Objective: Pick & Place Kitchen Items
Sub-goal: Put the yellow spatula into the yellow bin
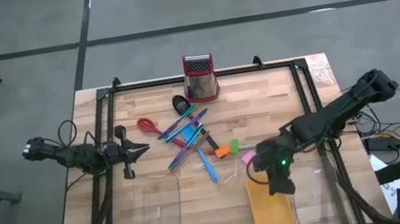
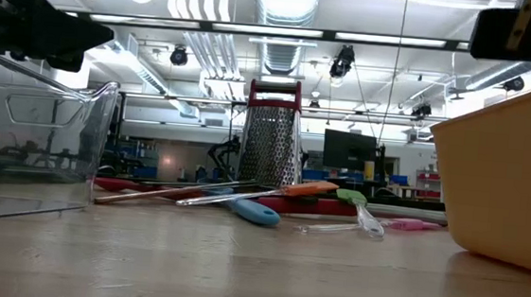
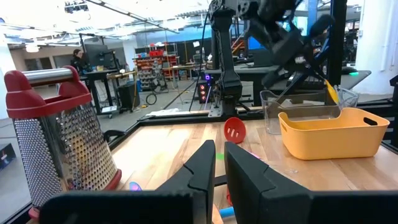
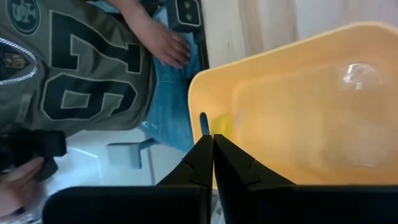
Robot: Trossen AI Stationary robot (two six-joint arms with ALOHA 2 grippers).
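Note:
Long-handled red, blue and black utensils and thin sticks lie in a pile (image 1: pixel 187 134) on the table's middle. Small orange (image 1: pixel 223 152), green (image 1: pixel 234 145) and pink (image 1: pixel 248 156) pieces lie to its right. My right gripper (image 1: pixel 280 187) points down over the orange tray (image 1: pixel 267 217). It is shut on a small yellow piece (image 4: pixel 221 127), which also shows in the left wrist view (image 3: pixel 333 93). My left gripper (image 1: pixel 144 146) is slightly open and empty, level above the table left of the pile, pointing toward it (image 3: pixel 217 158). My right gripper pinches the yellow piece (image 4: pixel 219 132) between its two fingertips, from above, pointing down. The piece hangs clear above the inside of the orange tray. A thin dark edge (image 4: pixel 203 122) sticks out past the fingertips. Which part of the piece is held, I cannot tell.
A metal box grater with a red top (image 1: pixel 200 78) stands at the far middle. A clear tray (image 1: pixel 156 214) sits near left and another clear tray (image 1: pixel 316 198) right of the orange one. A person (image 4: pixel 74 68) stands past the table's near edge.

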